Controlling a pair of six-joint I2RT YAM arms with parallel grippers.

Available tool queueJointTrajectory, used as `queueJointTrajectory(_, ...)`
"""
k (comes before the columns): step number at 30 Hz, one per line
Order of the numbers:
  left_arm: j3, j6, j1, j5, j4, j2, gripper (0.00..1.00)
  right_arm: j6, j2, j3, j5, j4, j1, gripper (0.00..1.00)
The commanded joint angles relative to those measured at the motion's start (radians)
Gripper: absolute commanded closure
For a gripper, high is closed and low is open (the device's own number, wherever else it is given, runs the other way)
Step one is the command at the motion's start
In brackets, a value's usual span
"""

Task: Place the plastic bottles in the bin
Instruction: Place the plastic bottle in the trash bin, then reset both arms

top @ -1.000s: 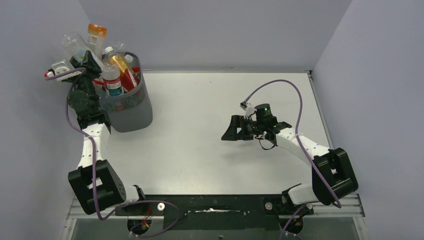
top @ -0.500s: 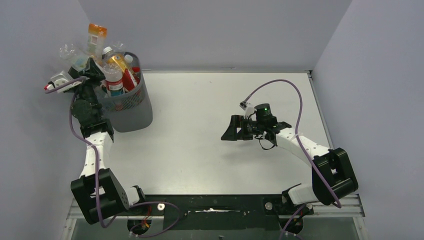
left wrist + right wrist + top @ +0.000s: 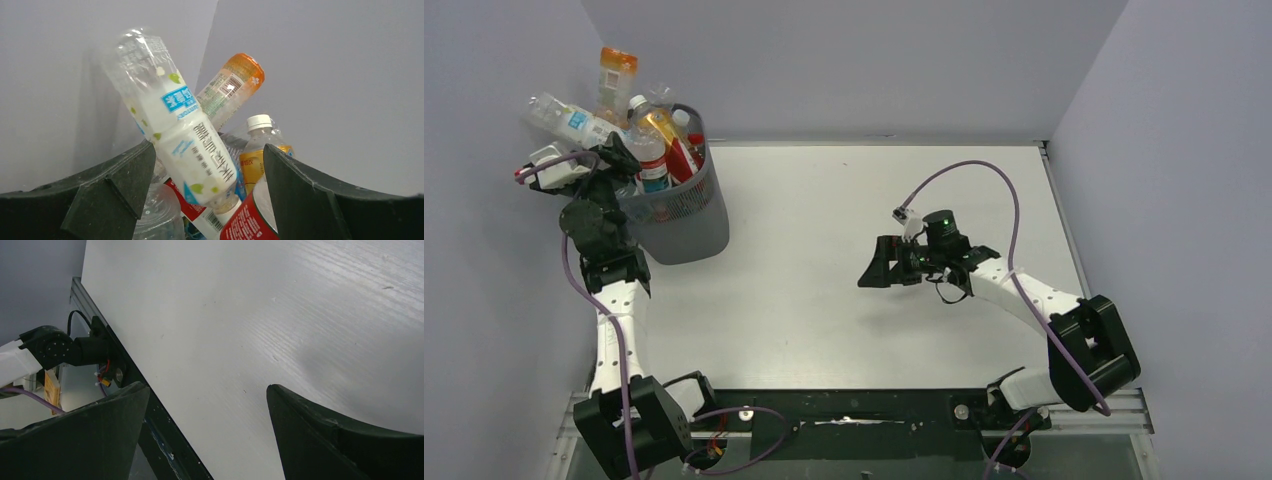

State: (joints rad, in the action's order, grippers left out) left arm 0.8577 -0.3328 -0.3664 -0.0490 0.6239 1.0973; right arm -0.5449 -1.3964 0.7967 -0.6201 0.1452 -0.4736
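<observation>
left gripper [image 3: 205, 152] stood with its jaws apart at the near side of the bin [image 3: 686, 225] and clamped nothing. a clear bottle [image 3: 172, 127] with a white and blue label lay just ahead of it, in the gap between the two fingers. it was very close to one finger, and i could not tell if it touched; from the other finger it was clearly apart. its long axis ran slanted, with the base up and toward the close finger and the neck down in the heap.

further ahead of the gripper an orange bottle [image 3: 230, 87] stuck up, and beside the clear one stood a white-capped bottle [image 3: 259, 150]. a red-labelled bottle [image 3: 250, 220] lay just below the jaws. the heap rose above the rim, and in the top view the clear bottle's base reached out over the rim, so i judged it could slip outside.

right gripper [image 3: 871, 270] hung open and empty over the bare table [image 3: 824, 200], well apart from the bin. the left arm was much nearer, so a push or a new grasp seemed its work, along the bottle's axis.
</observation>
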Motion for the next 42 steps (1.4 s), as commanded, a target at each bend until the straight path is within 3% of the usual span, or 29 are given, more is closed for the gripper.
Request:
queueJointTrajectory(1,0.002,0.031,-0.002,-0.008,-0.063,-0.06,0.21,-0.014,0.033,0.017,0.005,-0.064,-0.032,0.09)
queueJointTrajectory(11,0.0,0.019,-0.002,0.001,-0.1,-0.072,0.2,-0.013,0.041,0.024,0.025,-0.052,-0.062,0.08)
queueJointTrajectory(24,0.433,0.034,-0.004,-0.185,-0.594,-0.088,0.16,0.001,0.055,0.036,0.025,-0.031,-0.065,0.08)
queueJointTrajectory(31,0.796,0.048,-0.004,0.05,-0.916,0.053,0.12,0.027,0.063,0.077,0.038,0.015,-0.063,0.07)
queueJointTrajectory(34,0.898,0.036,-0.005,0.157,-1.015,0.109,0.12,0.032,0.073,0.109,0.052,0.041,-0.059,0.01)
queueJointTrajectory(42,0.841,0.076,-0.004,0.146,-1.153,0.08,0.12,0.058,0.073,0.171,0.079,0.111,-0.051,0.02)
